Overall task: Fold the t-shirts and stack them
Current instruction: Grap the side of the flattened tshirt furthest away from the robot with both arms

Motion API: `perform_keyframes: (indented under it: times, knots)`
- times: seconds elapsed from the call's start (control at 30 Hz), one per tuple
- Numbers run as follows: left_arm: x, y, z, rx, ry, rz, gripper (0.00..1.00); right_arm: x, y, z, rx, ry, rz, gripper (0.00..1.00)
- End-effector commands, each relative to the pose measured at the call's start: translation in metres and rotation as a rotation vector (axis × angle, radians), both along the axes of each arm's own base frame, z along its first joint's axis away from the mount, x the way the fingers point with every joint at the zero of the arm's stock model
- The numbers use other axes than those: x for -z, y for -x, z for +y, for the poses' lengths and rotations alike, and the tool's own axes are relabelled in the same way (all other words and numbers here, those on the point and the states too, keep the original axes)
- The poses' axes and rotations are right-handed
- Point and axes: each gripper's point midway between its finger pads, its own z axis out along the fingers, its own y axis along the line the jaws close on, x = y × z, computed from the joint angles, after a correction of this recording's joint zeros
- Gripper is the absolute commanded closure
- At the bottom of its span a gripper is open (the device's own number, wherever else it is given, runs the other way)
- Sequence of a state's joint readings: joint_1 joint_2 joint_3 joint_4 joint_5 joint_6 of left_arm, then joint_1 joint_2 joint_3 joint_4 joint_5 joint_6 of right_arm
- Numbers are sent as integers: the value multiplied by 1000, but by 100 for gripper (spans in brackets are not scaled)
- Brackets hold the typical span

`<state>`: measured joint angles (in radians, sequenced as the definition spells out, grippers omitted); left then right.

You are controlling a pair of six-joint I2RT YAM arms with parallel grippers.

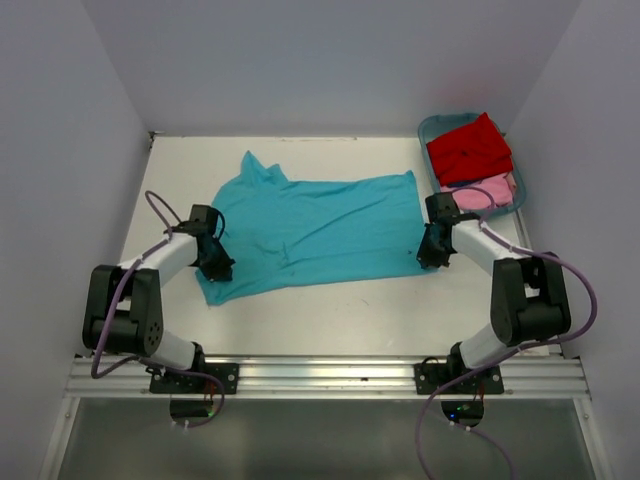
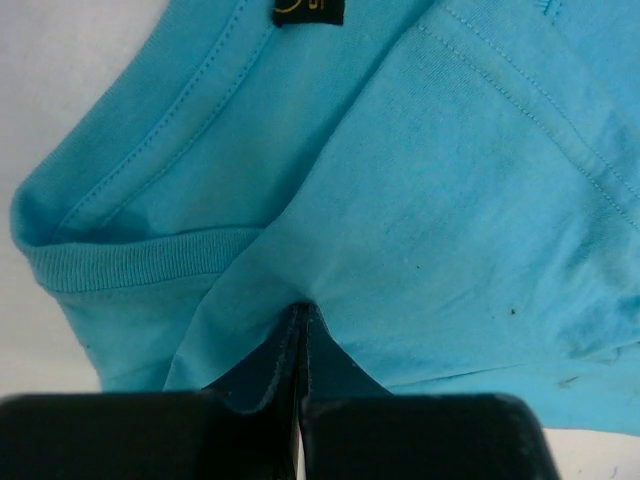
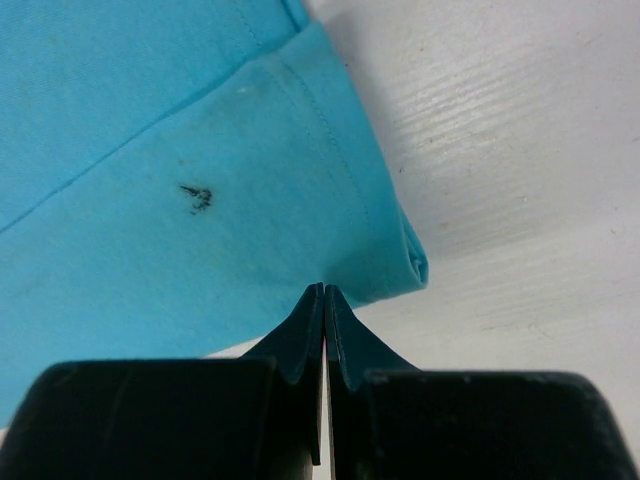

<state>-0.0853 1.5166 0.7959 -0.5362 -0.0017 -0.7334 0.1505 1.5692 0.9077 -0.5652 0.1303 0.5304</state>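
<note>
A turquoise t-shirt point(image 1: 310, 230) lies spread flat across the middle of the white table, its collar end to the left. My left gripper point(image 1: 217, 268) is at that end, shut on the turquoise t-shirt point(image 2: 450, 200); in the left wrist view the cloth puckers up into the gripper point(image 2: 302, 308) just below the ribbed collar. My right gripper point(image 1: 430, 258) sits at the shirt's near right corner. There the gripper point(image 3: 325, 290) is shut, pinching the edge of the turquoise t-shirt point(image 3: 150, 200) beside the folded hem corner. A red t-shirt point(image 1: 468, 148) and a pale pink t-shirt point(image 1: 487, 192) lie in the tub.
A teal plastic tub point(image 1: 430, 128) stands at the back right corner, just behind the right arm. White walls close in the table on three sides. A metal rail point(image 1: 320, 375) carrying both arm bases runs along the near edge.
</note>
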Motion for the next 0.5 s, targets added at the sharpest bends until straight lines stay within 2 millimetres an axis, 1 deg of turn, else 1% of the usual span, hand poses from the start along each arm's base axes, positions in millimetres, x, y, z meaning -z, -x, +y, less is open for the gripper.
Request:
perform_keyframes:
  times: [0.0, 0.13, 0.17, 0.3, 0.33, 0.4, 0.47]
  knots:
    - [4, 57, 10, -63, -32, 165, 100, -7, 13, 6, -21, -30, 15, 100]
    - [-1, 68, 6, -65, -4, 159, 100, -7, 21, 10, -22, -58, 25, 100]
    - [-1, 71, 2, -60, 21, 171, 100, -8, 23, 12, -23, -66, 27, 100]
    - [1, 85, -2, -51, 42, 189, 100, -10, 34, 16, -30, -82, 40, 100]
    - [-3, 84, -2, -46, 48, 173, 100, -14, 35, 18, -37, -86, 27, 100]
    - [-7, 84, -2, -39, 51, 157, 100, -15, 42, 18, -39, -87, 38, 100]
    - [-20, 78, -4, -20, 60, 109, 100, -24, 46, 22, -53, -98, 25, 100]
